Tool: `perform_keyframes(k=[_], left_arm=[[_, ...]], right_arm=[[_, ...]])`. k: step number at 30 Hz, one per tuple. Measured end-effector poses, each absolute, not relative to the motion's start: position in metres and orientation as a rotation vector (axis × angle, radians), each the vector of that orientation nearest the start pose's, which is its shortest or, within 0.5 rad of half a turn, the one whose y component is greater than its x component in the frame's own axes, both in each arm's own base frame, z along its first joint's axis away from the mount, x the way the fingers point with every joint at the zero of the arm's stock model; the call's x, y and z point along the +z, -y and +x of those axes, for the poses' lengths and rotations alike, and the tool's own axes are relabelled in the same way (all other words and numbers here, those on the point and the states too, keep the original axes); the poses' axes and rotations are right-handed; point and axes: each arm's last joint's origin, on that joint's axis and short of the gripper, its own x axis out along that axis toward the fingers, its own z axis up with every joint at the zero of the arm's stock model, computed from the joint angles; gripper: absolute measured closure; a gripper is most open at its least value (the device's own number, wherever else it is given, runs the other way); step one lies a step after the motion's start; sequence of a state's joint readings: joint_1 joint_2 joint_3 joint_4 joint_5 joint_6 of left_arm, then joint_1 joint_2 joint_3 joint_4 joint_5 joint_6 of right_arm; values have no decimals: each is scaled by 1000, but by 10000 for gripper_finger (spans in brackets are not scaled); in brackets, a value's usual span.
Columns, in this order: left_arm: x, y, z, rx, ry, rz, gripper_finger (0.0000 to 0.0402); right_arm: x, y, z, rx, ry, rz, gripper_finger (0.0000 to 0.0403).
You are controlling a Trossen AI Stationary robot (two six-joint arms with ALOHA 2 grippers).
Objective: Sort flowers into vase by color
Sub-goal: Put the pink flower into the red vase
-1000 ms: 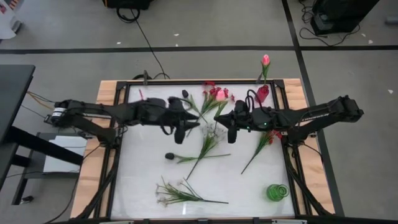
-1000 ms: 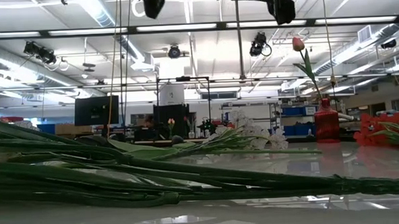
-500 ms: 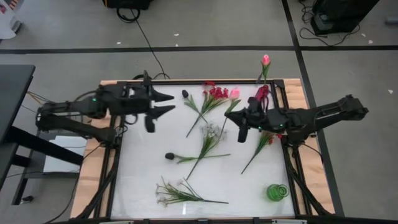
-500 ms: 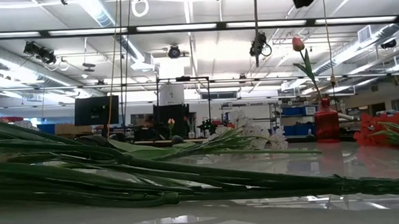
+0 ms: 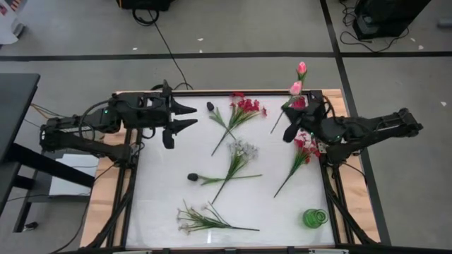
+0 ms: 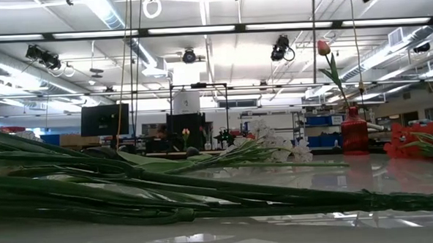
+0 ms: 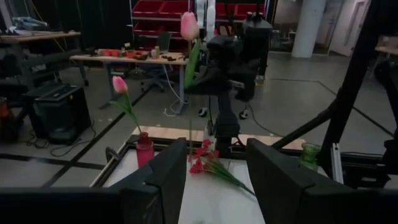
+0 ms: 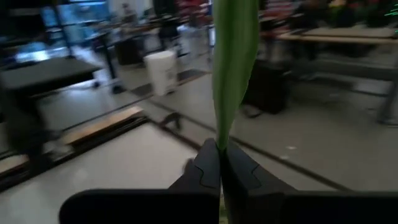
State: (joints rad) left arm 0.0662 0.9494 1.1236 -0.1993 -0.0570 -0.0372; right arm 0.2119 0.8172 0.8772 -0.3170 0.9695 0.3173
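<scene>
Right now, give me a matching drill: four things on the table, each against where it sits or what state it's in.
Things
1. right gripper
2. left gripper
3. green vase
4. red vase

States
A. empty, near right corner
B. open, far left
C. holds one pink flower, far right edge
D. shut on a pink tulip

Pairs: 1-D, 2-B, 3-A, 4-C
</scene>
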Motion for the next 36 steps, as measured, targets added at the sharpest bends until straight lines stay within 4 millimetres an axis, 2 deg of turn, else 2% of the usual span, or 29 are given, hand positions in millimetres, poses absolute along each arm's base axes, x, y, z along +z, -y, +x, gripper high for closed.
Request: perform_keyframes(k=[8, 15, 19, 25, 31, 36], left_arm=[[418, -14, 193, 123, -21, -38, 230], [417, -14, 193, 123, -22, -38, 230], [417, -14, 193, 123, -22, -38, 230], [417, -14, 193, 123, -22, -38, 230], [417, -14, 193, 123, -22, -38, 230], [417, -14, 193, 123, -22, -38, 230]], right_arm=[[353, 1, 134, -920, -91, 122, 398], [349, 18, 116, -1157, -90, 108, 398], [346, 28, 109, -1249, -75, 146, 398], [344, 40, 103, -1405, -112, 86, 397], [344, 50, 99, -1466, -188, 23, 396], [348, 58, 98, -1493, -139, 74, 396]])
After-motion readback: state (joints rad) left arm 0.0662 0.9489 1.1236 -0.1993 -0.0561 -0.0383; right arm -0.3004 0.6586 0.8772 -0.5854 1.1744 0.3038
